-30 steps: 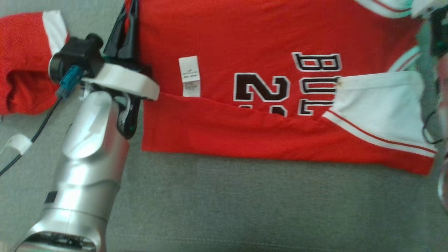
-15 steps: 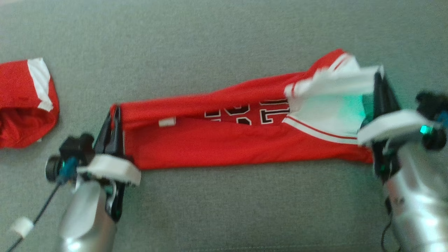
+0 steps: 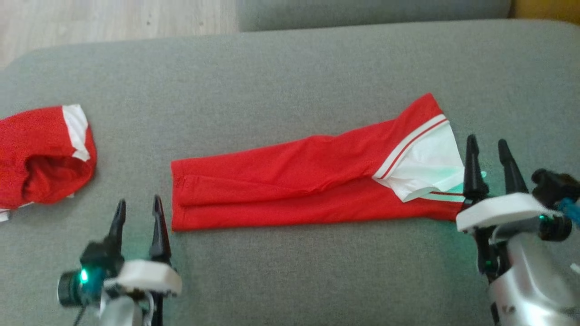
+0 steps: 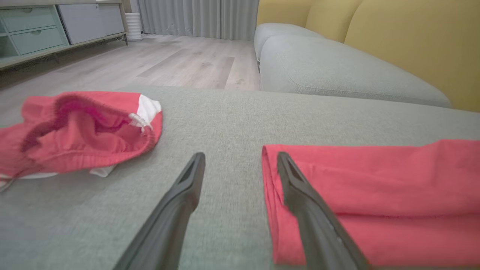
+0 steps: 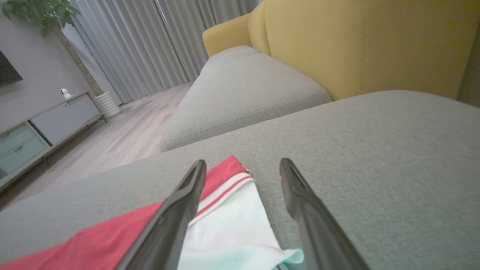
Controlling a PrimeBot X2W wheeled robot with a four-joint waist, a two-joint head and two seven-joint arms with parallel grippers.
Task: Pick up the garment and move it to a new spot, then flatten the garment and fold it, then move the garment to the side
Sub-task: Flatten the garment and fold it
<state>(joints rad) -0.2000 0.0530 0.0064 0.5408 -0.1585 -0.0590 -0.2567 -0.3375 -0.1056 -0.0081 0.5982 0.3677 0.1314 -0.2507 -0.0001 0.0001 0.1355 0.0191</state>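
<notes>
The garment (image 3: 294, 181) is a red jersey with a white sleeve panel, lying folded as a long narrow strip across the grey sofa cushion (image 3: 290, 280). My left gripper (image 3: 138, 200) stands open just off the strip's left end, and in the left wrist view its right finger crosses the garment (image 4: 375, 180) edge while the left gripper (image 4: 240, 154) holds nothing. My right gripper (image 3: 486, 139) is open at the strip's right end. In the right wrist view the right gripper (image 5: 243, 161) hovers over the garment's (image 5: 225, 221) white part, empty.
A second red and white piece of clothing (image 3: 41, 158) lies bunched at the cushion's left, also in the left wrist view (image 4: 82, 127). Wooden floor (image 3: 113, 18) lies beyond the far edge. Another grey cushion (image 4: 337, 71) and a yellow backrest (image 5: 356, 45) stand behind.
Both grippers were shut on the garment's ends and have opened and let go. The garment now lies as a narrow strip with its lettering hidden. The head view has pulled back.
</notes>
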